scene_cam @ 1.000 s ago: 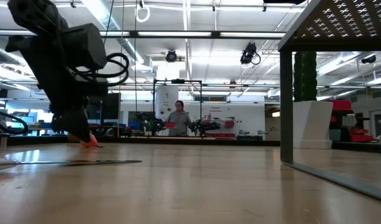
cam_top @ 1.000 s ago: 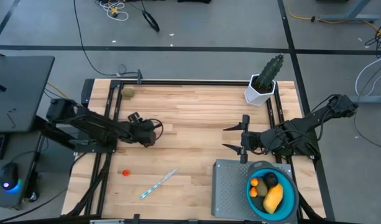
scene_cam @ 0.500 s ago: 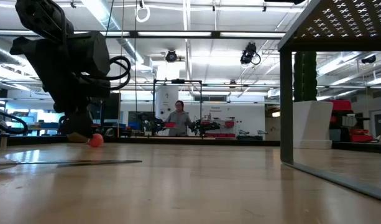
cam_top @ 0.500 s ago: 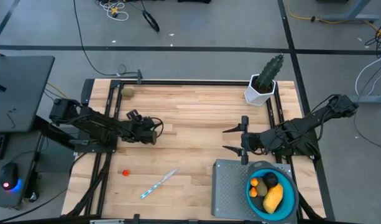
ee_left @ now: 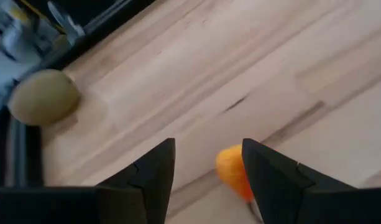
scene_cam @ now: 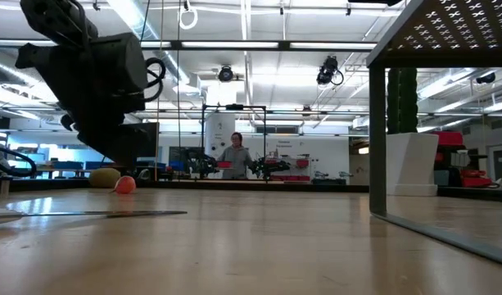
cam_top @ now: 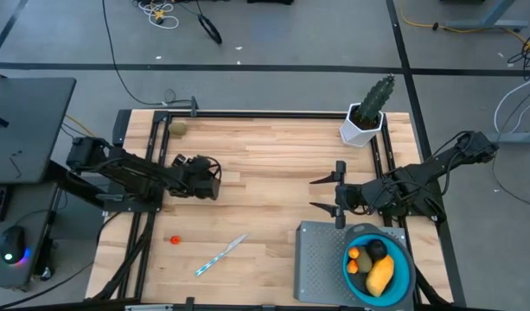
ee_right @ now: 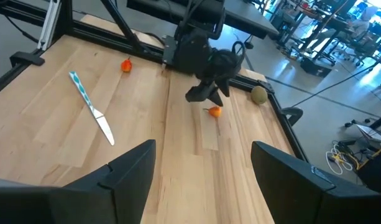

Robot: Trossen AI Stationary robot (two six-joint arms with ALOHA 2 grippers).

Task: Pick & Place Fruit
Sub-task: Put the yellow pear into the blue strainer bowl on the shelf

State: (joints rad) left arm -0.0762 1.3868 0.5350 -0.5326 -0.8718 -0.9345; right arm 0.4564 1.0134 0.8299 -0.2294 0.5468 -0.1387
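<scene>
The left gripper (scene_cam: 119, 160) has risen off the small orange fruit (scene_cam: 125, 185).

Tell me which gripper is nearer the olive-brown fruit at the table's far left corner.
Left. The left gripper hangs part open just above the small orange fruit; the right gripper waits across the table.

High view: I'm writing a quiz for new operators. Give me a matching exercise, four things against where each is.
1. cactus
2. olive-brown fruit
3. yellow fruit
4. white-and-blue stick

a. top left corner of the table
b. lying flat on the wood, lower left
c. in a white pot, top right corner
d. in the blue bowl

Pairs: 1-c, 2-a, 3-d, 4-b
</scene>
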